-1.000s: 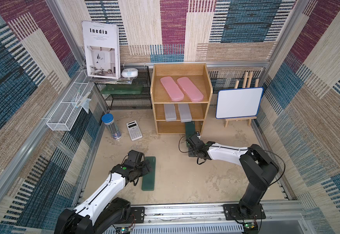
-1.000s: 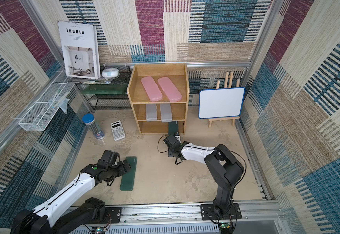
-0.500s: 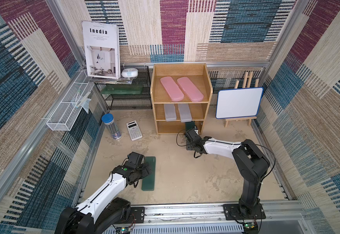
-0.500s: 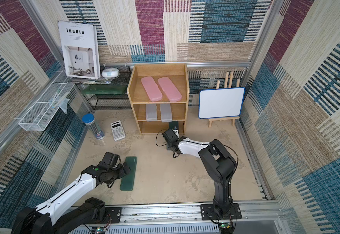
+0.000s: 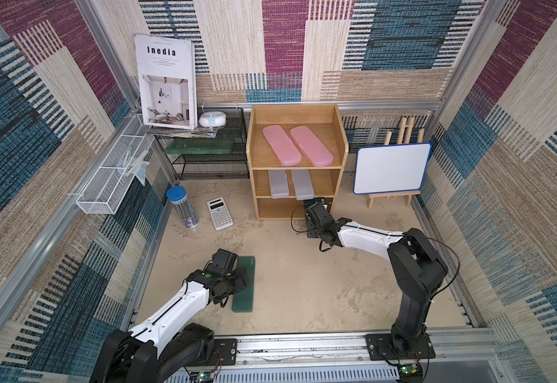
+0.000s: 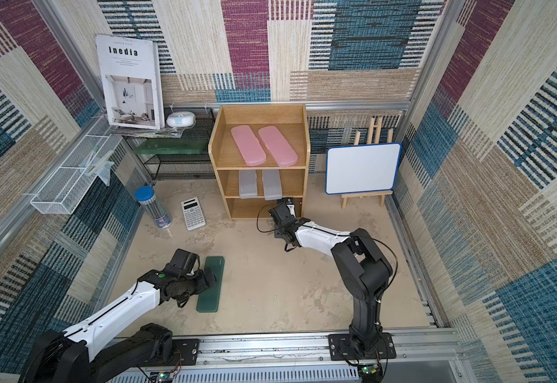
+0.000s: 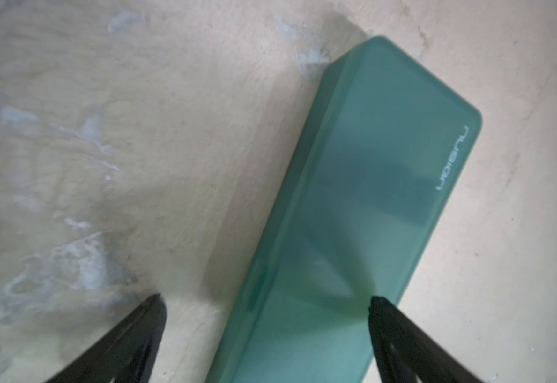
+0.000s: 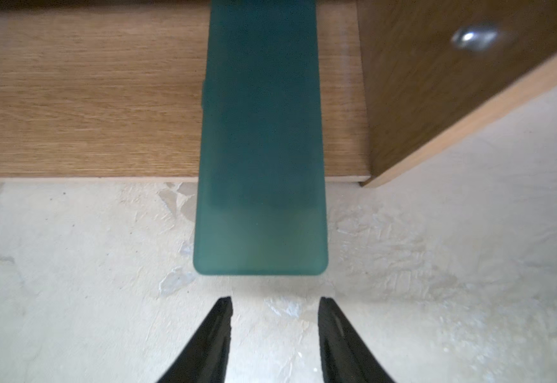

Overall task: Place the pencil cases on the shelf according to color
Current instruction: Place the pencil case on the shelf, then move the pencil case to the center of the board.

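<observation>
The wooden shelf [image 5: 342,147] holds two pink pencil cases [image 5: 281,146] on its top tier and two frosted grey ones [image 5: 278,185] on the middle tier. One dark green pencil case [image 8: 260,149] lies lengthwise on the bottom tier, its near end sticking out over the floor. My right gripper [image 8: 275,300] is open just short of that end, with nothing between its fingers. The other green pencil case [image 5: 244,285] lies flat on the floor. My left gripper [image 7: 267,301] hangs open over it, with one fingertip [image 7: 381,308] above its far long edge and the other beside it over bare floor.
A grey calculator [image 5: 219,214] and a blue-capped pencil tube [image 5: 181,207] sit on the floor left of the shelf. A whiteboard on an easel [image 5: 391,167] stands to the shelf's right. A black mesh rack [image 5: 211,159] and a white wire basket [image 5: 111,179] line the back left.
My right gripper has moved toward the shelf, sliding the green case further into the bottom tier, and its jaws have parted off the case. The left gripper shifted slightly over the floor case.
</observation>
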